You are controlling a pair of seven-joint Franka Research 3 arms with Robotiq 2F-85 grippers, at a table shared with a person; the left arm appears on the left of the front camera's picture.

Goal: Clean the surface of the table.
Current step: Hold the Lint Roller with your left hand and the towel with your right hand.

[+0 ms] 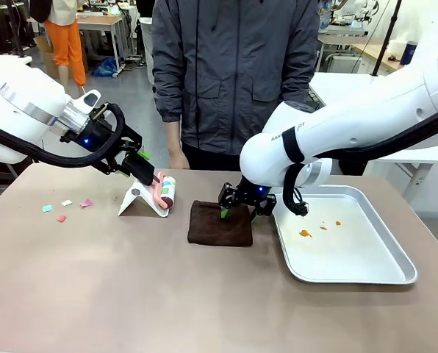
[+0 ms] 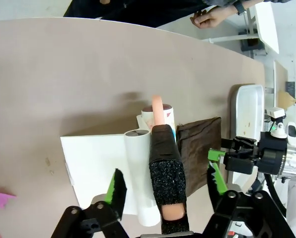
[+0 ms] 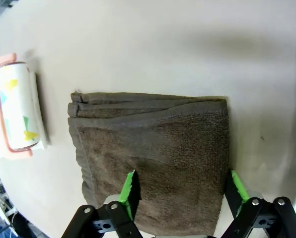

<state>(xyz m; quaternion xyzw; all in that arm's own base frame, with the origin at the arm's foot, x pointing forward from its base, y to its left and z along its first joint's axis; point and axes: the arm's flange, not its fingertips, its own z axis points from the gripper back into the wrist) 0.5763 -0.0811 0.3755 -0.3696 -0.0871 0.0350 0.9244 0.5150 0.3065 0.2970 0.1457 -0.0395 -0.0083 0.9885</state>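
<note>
The taupe table (image 1: 131, 287) holds a lint roller (image 1: 166, 191) with a pink frame, resting on a white stand (image 1: 139, 200). My left gripper (image 1: 147, 170) is at the roller's handle. In the left wrist view the left gripper (image 2: 164, 171) stands open, its green-padded fingers well apart on either side of the black-gripped handle (image 2: 167, 183). A folded brown cloth (image 1: 220, 224) lies at the table's middle. My right gripper (image 1: 241, 208) is low over its right side. Seen from the right wrist, the right gripper (image 3: 183, 178) is open, with its fingers spread above the cloth (image 3: 153, 148).
Small coloured paper scraps (image 1: 65, 208) lie on the table's left. A silver tray (image 1: 395, 250) at the right holds a few orange crumbs (image 1: 305, 233). A person in a grey jacket (image 1: 234, 66) stands at the far edge, one hand near the table.
</note>
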